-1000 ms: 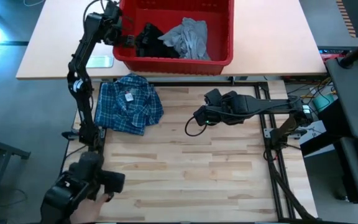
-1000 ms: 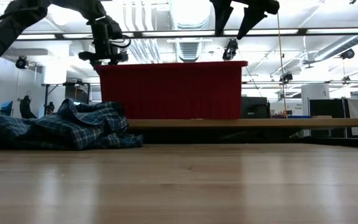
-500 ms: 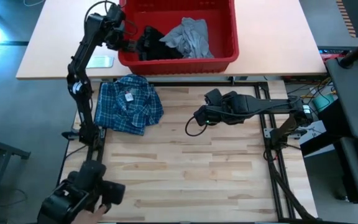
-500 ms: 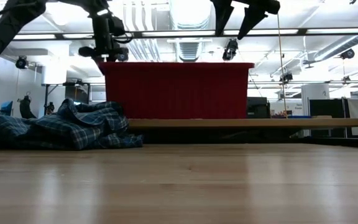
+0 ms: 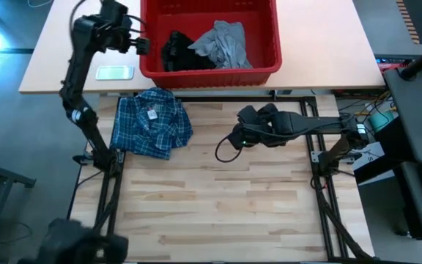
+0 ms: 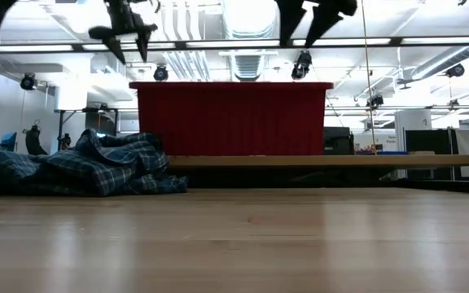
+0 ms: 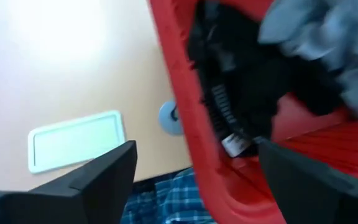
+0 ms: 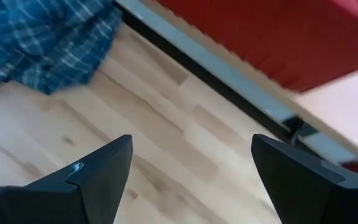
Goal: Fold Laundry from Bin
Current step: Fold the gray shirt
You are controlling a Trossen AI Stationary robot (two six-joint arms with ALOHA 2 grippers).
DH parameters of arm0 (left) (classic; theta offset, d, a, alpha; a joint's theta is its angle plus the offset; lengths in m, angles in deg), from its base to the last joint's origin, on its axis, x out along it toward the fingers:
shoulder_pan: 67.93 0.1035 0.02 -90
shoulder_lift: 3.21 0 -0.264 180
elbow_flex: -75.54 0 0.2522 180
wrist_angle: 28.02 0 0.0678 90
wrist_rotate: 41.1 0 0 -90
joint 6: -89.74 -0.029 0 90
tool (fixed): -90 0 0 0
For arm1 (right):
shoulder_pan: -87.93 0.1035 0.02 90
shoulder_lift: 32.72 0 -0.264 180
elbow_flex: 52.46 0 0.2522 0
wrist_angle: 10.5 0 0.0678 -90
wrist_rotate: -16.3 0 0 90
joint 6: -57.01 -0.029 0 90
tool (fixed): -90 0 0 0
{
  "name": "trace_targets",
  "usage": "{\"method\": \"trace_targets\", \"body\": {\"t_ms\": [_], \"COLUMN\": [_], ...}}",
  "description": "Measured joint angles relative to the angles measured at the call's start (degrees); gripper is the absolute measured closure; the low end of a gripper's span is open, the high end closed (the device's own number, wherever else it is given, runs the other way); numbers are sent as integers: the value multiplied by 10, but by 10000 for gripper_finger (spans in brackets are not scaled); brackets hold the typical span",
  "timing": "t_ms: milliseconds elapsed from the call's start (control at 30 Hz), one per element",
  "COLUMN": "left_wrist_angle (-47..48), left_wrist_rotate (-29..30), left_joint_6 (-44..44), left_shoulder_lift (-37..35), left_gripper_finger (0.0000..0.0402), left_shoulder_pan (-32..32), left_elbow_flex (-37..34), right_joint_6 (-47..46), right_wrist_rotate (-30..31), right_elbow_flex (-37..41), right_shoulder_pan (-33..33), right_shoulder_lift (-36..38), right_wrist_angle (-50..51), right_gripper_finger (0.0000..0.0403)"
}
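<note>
Hovering left gripper [image 5: 139, 45] gapes beside bin [image 5: 209, 72].

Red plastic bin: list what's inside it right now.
The red rectangular plastic bin holds a crumpled light grey T-shirt and, beside it, a small black garment. Bare red floor shows elsewhere. Anything beneath the two garments is covered.

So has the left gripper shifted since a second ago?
Yes. The left gripper has pulled back from the red bin, now outside its left wall.
</note>
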Motion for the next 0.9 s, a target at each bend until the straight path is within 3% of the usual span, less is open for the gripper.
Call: {"method": "trace_targets", "body": {"t_ms": [233,433,533,733,900], "left_wrist_angle": [-44,-94,-116,-153,-153], "left_wrist_rotate": [-16,-17,-17,-18,-18], "left_joint_6": [1,-10,-31,-90,-111], "left_shoulder_lift": [-86,-128,-136,-144,-140], "left_gripper_finger": [75,75,75,75,75], "left_shoulder_pan": [-39,-85,-113,-170,-187], "left_elbow_flex": [-1,-1,-1,-1,-7], "right_joint_6": [152,209,207,202,167], "right_wrist_rotate": [-92,-216,-254,-294,-314], "right_elbow_flex": [-83,-145,-197,-339,-308], "right_shoulder_pan": [-96,-239,-307,-384,-444], "right_shoulder_lift": [-1,-5,-46,-204,-250], "right_wrist_angle": [-196,-377,-384,-322,-365], "right_gripper_finger": [81,81,81,81,81]}}
